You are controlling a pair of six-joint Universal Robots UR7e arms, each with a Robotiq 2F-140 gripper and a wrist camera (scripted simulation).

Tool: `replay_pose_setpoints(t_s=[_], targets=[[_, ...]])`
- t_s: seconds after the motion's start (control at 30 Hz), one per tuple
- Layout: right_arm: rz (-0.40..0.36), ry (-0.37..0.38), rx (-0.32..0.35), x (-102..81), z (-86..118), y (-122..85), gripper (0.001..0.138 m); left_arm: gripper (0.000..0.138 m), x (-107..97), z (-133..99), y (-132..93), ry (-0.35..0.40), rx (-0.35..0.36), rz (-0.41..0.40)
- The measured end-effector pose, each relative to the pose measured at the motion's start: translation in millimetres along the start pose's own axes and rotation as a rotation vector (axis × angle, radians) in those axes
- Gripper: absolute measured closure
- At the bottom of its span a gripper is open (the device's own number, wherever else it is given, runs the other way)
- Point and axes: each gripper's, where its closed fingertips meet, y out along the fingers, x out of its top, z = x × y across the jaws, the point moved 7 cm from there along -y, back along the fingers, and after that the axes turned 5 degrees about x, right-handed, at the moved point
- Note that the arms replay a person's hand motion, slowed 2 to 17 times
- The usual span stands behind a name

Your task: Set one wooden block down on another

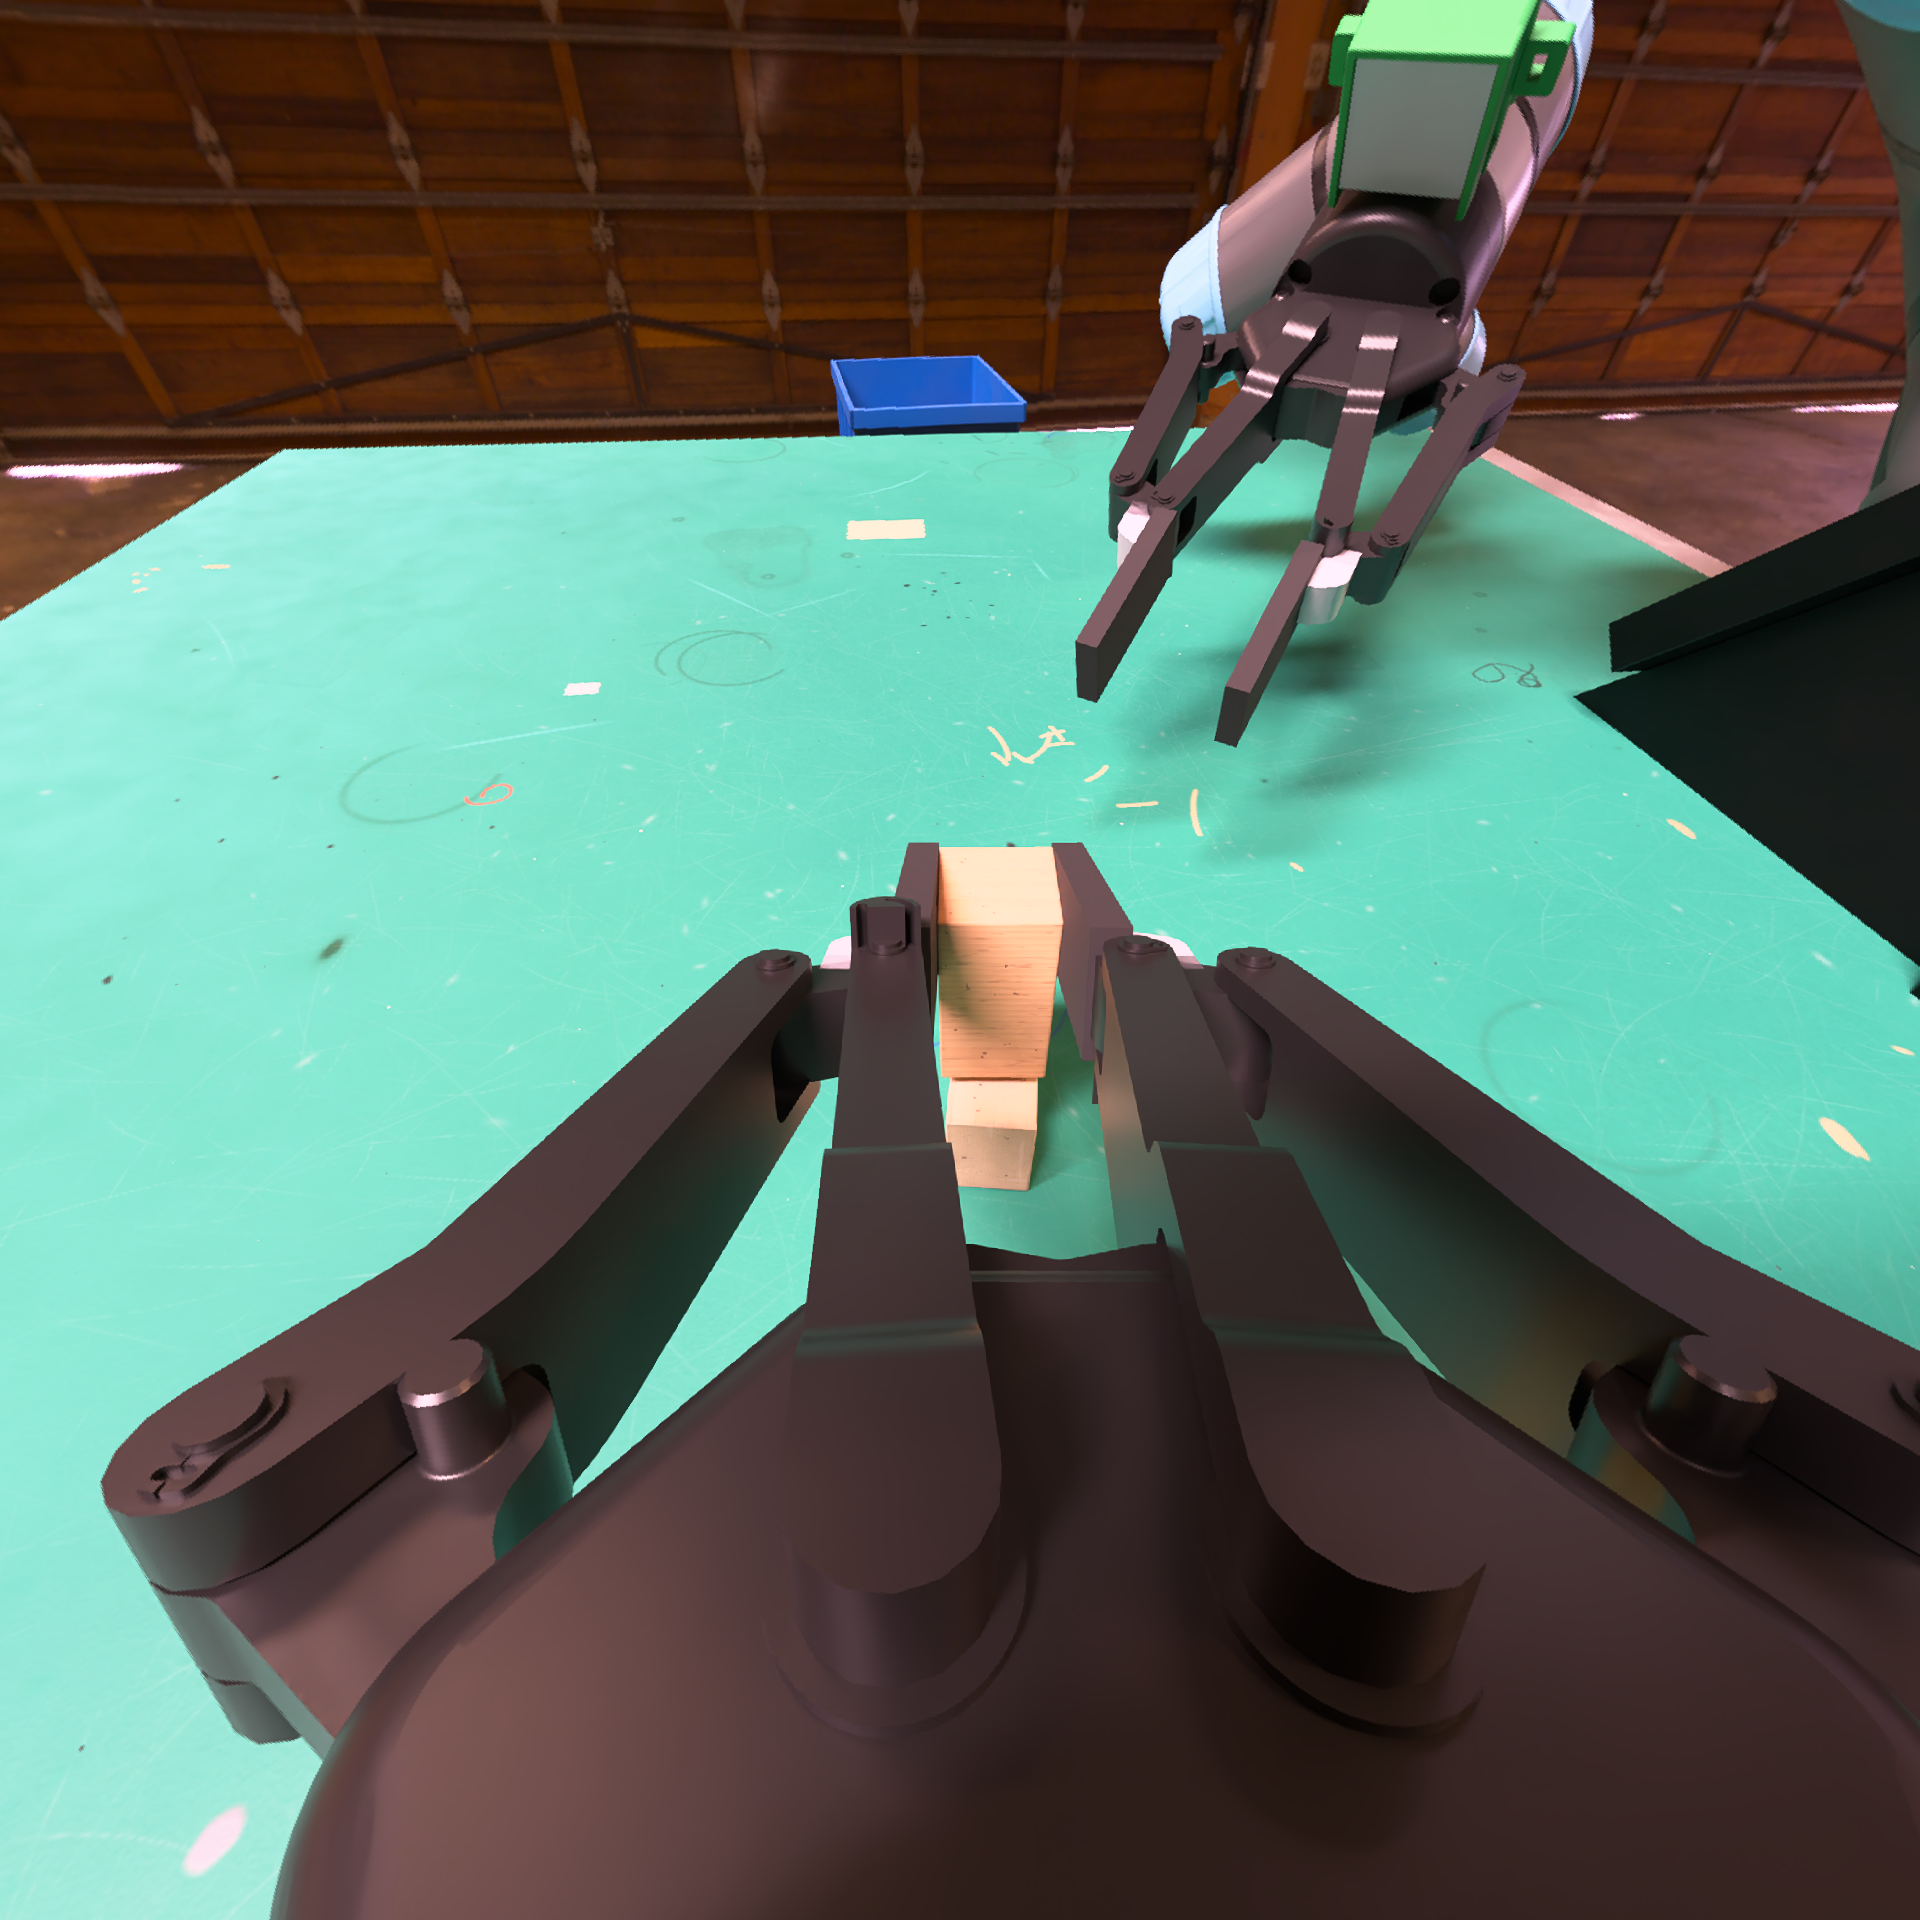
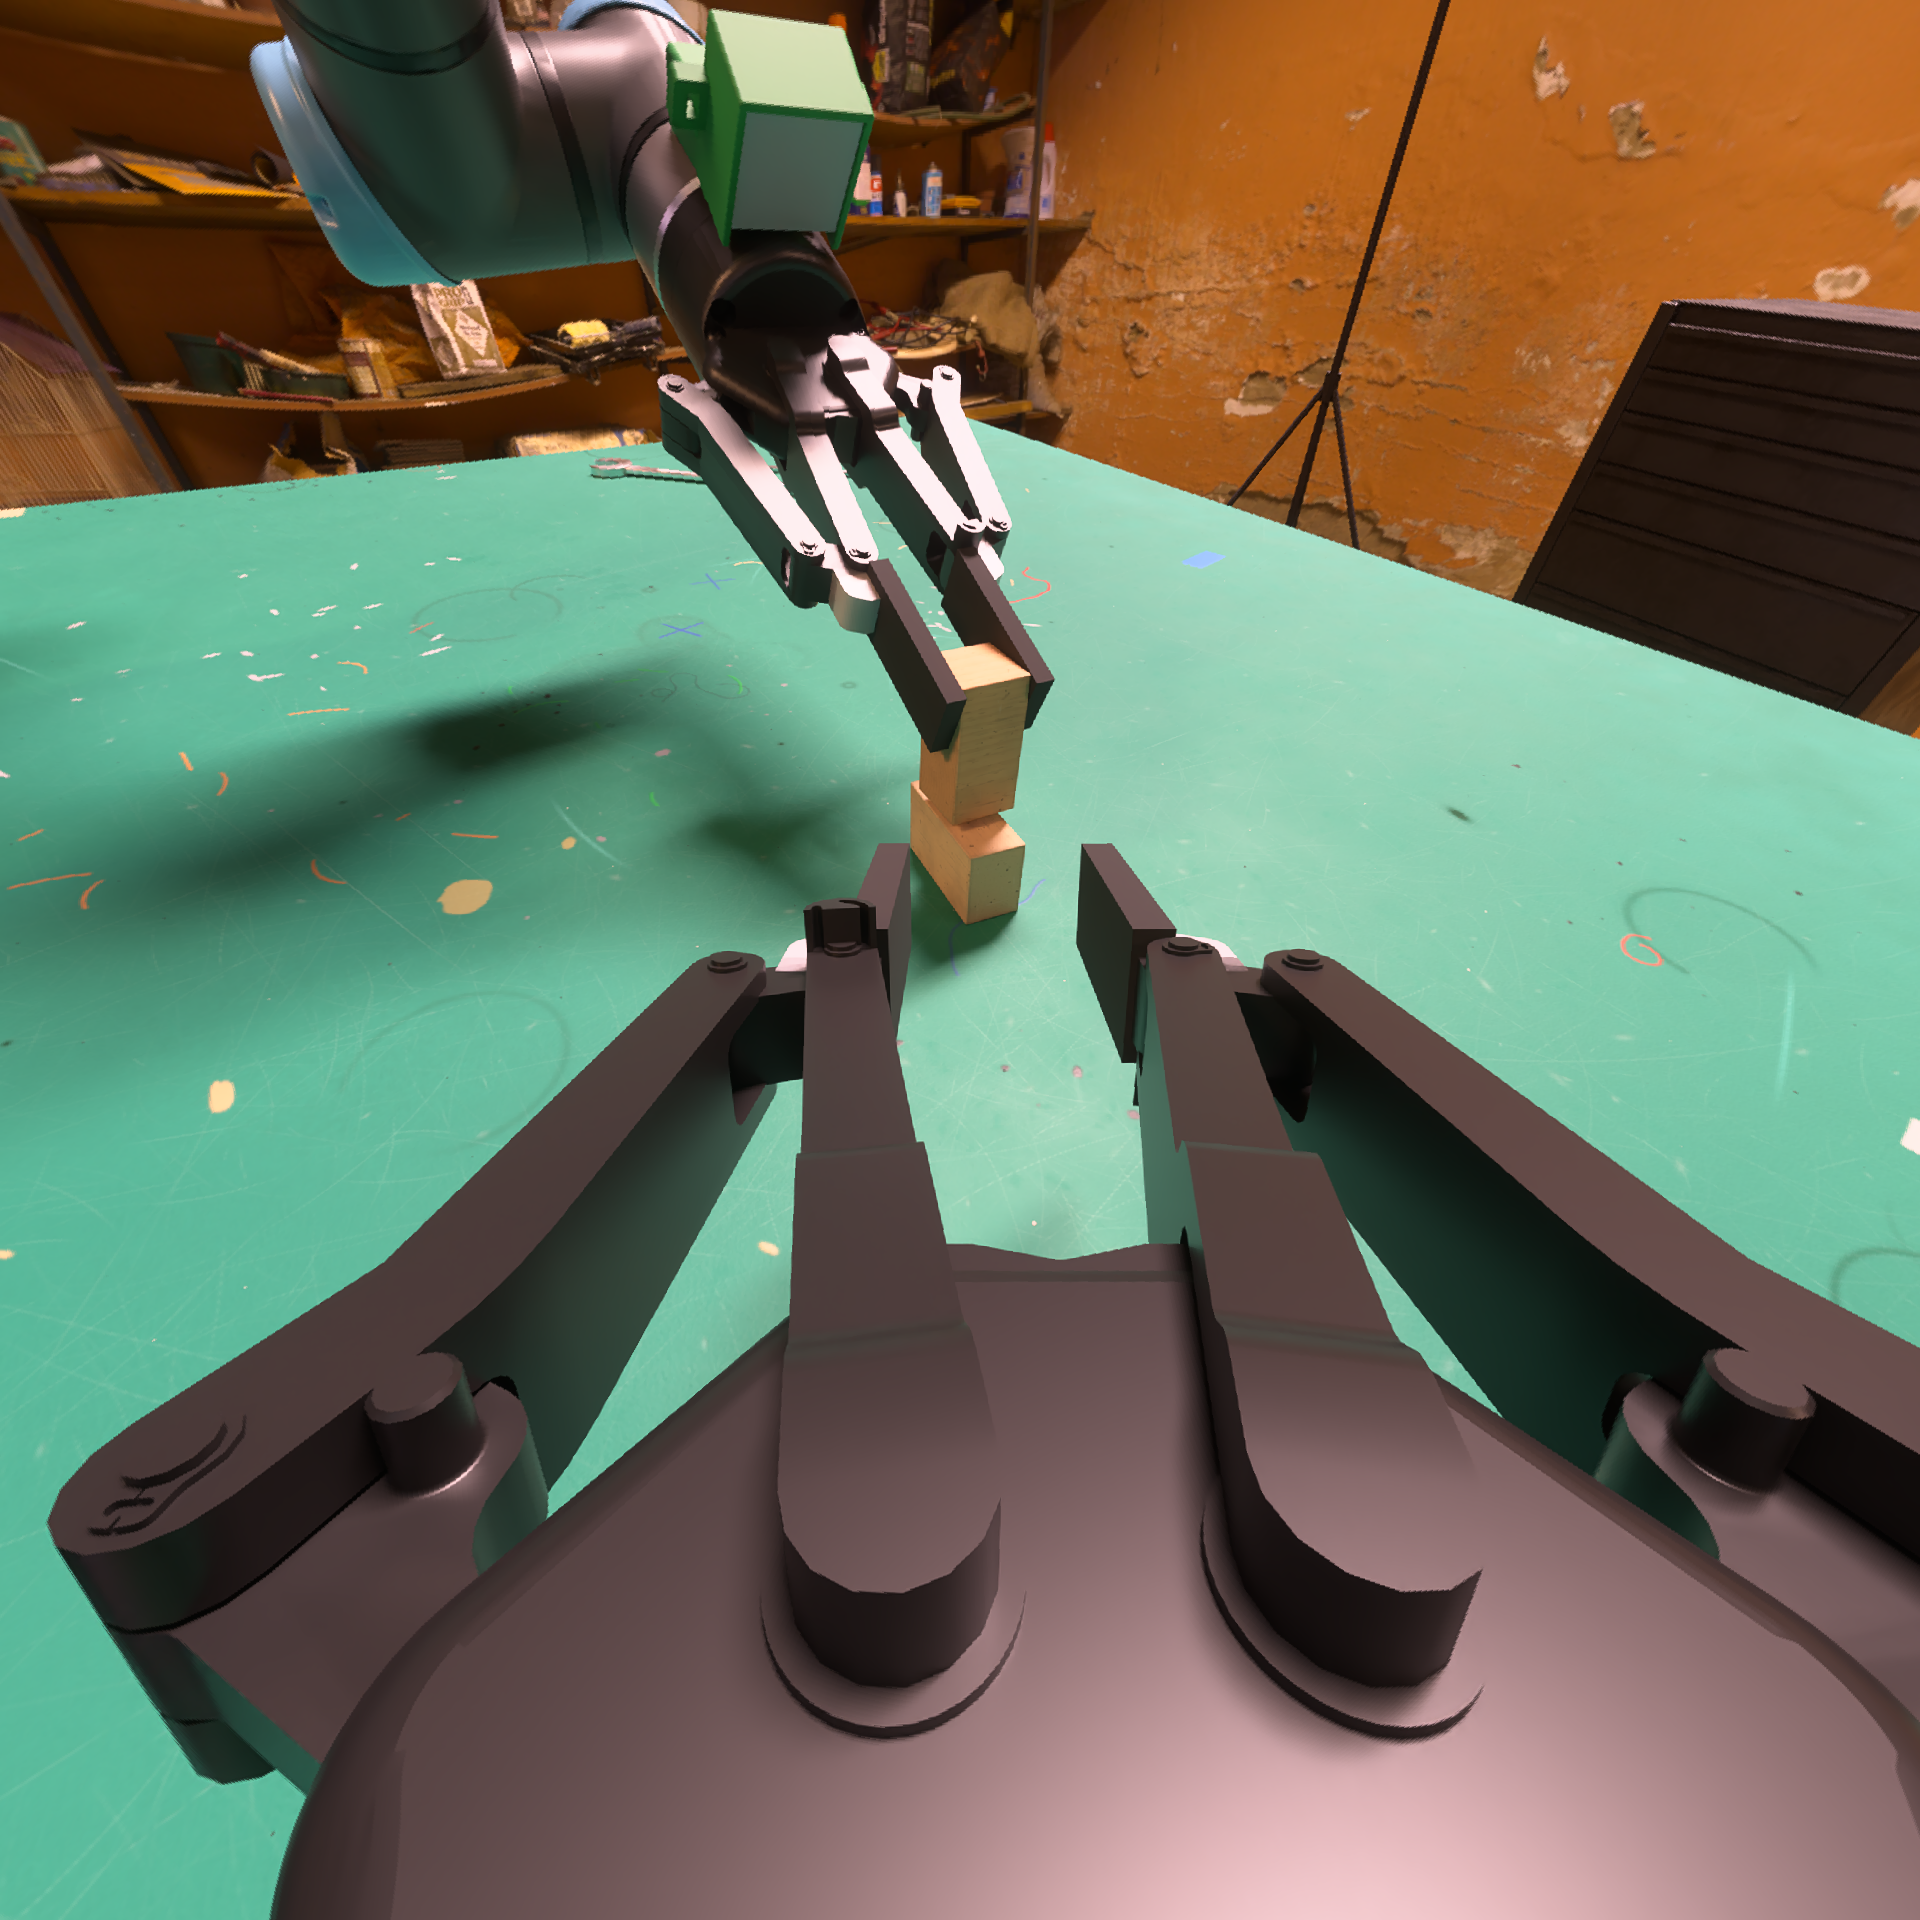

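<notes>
My left gripper [image 1: 997,883] is shut on a pale wooden block [image 1: 997,966] and holds it right over a second wooden block [image 1: 992,1132] that stands on the green table [image 1: 520,935]. In the right wrist view the held block [image 2: 982,727] rests on or just above the lower block [image 2: 971,868], turned a little against it; I cannot tell if they touch. The left gripper [image 2: 992,707] grips its top there. My right gripper [image 2: 992,904] is open and empty, low over the table just in front of the stack. It also shows in the left wrist view [image 1: 1158,707].
A blue bin [image 1: 925,393] stands beyond the table's far edge. A black cabinet [image 2: 1745,488] stands by the table's side, dark too in the left wrist view [image 1: 1787,707]. A tripod [image 2: 1340,416] and cluttered shelves [image 2: 416,343] lie behind.
</notes>
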Motion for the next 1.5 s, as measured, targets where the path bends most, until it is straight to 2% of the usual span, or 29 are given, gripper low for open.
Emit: replay_pose_setpoints(t_s=[1.0, 1.5], targets=[[-0.009, 0.009, 0.016, 0.0, 0.0, -0.2, 0.096, 0.11, -2.7, -2.7, -0.3, 0.04, -0.012, -0.006], [-0.009, 0.009, 0.023, -0.5, 0.5, 0.1, 0.096, 0.11, -3.6, 1.2, 2.5, 0.044, -0.037, -0.038]])
